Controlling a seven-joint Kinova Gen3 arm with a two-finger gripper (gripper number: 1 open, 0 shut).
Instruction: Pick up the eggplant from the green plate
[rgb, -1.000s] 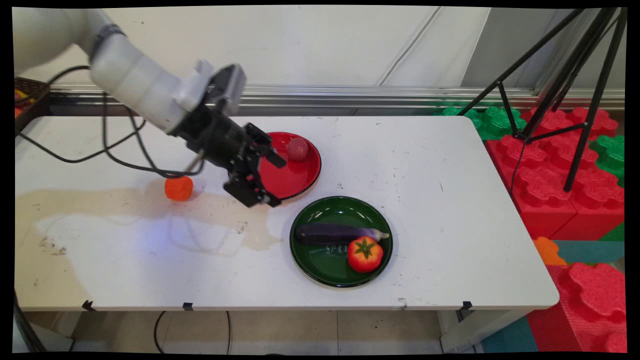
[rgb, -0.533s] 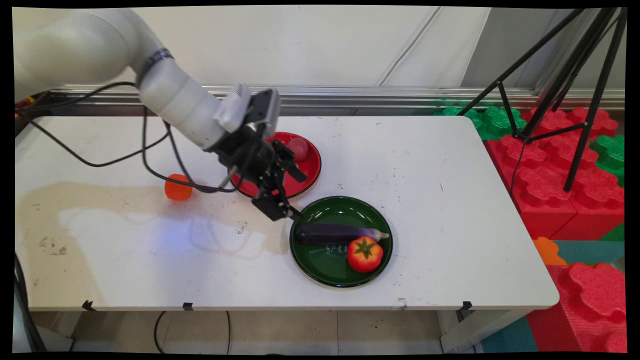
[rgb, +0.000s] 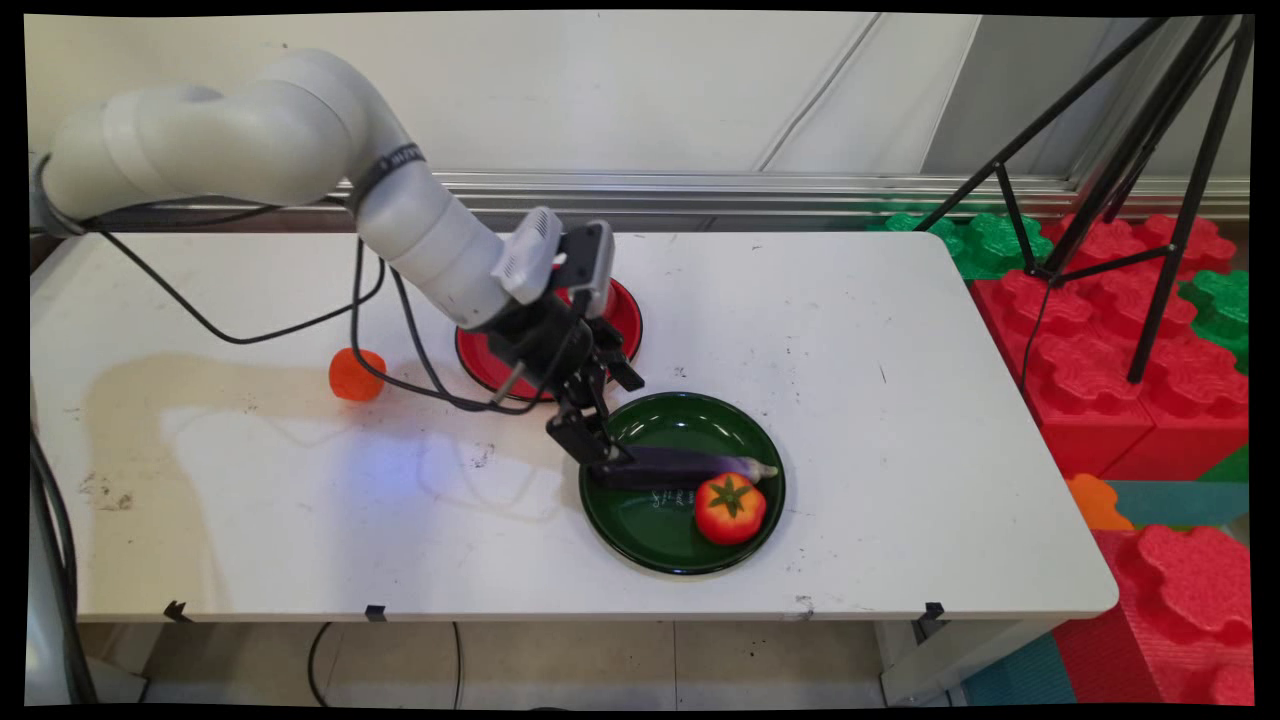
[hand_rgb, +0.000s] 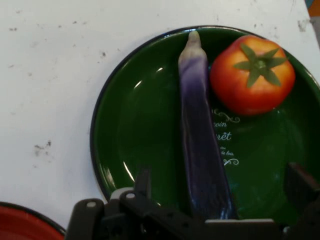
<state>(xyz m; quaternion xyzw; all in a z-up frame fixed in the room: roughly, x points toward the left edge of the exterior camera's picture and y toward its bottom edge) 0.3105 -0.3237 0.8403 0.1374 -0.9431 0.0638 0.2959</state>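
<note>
The black two-finger tool (rgb: 610, 420) hangs spread over the thick end of a long purple eggplant (hand_rgb: 202, 145) lying in a dark green round plate (hand_rgb: 130, 135) beside a red tomato (hand_rgb: 252, 75). Closing well needs both fingers straddling it squarely, across its width.

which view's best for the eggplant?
Hand view: the eggplant runs nearly full length across the green plate, beside the tomato. In the main view the gripper hides its blunt end.
</note>
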